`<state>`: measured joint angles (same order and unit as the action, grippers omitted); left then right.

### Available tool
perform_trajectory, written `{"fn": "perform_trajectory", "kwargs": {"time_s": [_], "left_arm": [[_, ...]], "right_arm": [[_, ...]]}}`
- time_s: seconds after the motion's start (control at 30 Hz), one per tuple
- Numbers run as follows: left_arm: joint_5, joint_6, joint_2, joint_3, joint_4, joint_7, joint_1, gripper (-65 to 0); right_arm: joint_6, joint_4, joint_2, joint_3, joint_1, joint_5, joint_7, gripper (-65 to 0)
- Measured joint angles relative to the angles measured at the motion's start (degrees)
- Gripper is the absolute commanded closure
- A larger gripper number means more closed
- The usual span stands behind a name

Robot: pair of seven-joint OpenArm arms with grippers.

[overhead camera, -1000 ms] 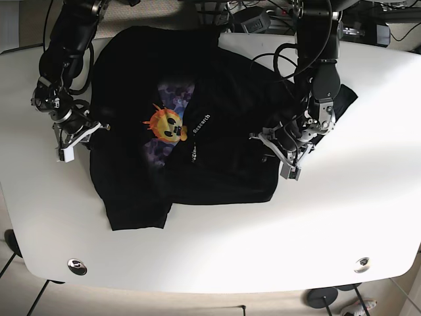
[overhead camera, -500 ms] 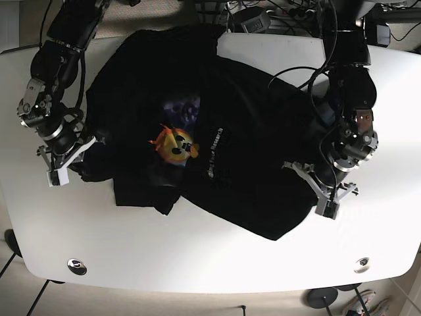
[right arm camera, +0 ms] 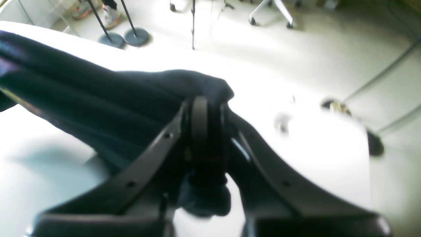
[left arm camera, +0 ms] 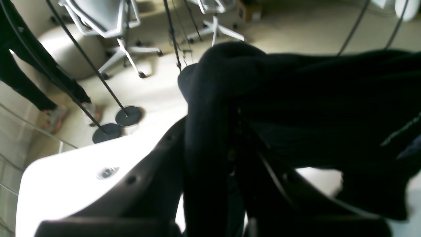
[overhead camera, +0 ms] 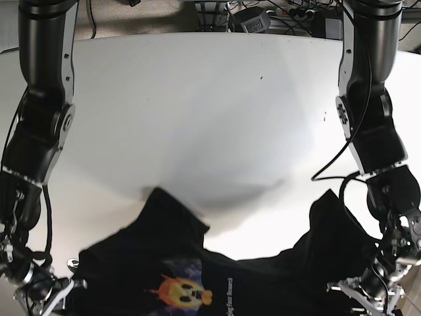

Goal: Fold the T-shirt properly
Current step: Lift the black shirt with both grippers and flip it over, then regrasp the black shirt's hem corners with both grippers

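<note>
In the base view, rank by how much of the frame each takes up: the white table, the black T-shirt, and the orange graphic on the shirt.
Largest to smallest as seen in the base view:
1. White table, filling most of the frame.
2. Black T-shirt, spread along the bottom edge and partly cut off, so its full extent is unsure.
3. Orange graphic, a small patch on the shirt.

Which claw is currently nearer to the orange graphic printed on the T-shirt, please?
The right claw, at the base view's lower left, sits nearer the orange graphic. The left claw grips the T-shirt at the far lower right, considerably farther away.
</note>
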<state>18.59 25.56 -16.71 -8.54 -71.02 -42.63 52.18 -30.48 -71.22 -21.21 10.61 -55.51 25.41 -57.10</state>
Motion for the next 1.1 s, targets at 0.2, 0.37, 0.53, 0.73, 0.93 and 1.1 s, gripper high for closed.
{"fn": "perform_trajectory", "kwargs": {"time_s": [0.2,0.37,0.53,0.73,0.93,1.1], "left_arm": [[0.5,5.7,-1.5,0.0,4.1,1.3,10.5,0.0],[0.3,11.9,-3.8,0.2,-0.4,0.1,-4.2,0.0],[-0.2,14.8,-4.5,0.0,-11.3,0.2,-26.4,0.0],[0.1,15.2,-5.0,-2.7,-23.5,0.2,-48.5,0.0],[0.6,15.2,-4.9,-6.1,-31.3,0.6,-61.6,0.0],[-0.3,14.8,-5.0,-8.2,-37.0,0.4,-69.0,-31.5]], "right_arm": [[0.04,3.0,-1.5,-4.2,-9.1,0.3,3.0,-2.1],[-0.24,-5.7,-0.9,1.3,8.0,0.4,2.9,-2.1],[-0.50,-15.8,2.3,9.9,32.3,0.2,2.8,-2.1],[-4.76,-21.9,7.3,19.0,52.3,-0.5,2.6,-2.1],[-7.98,-27.0,9.3,23.0,65.0,-0.1,2.9,-2.1],[-8.11,-31.3,10.3,24.1,72.1,-0.5,3.0,-2.1]]}}
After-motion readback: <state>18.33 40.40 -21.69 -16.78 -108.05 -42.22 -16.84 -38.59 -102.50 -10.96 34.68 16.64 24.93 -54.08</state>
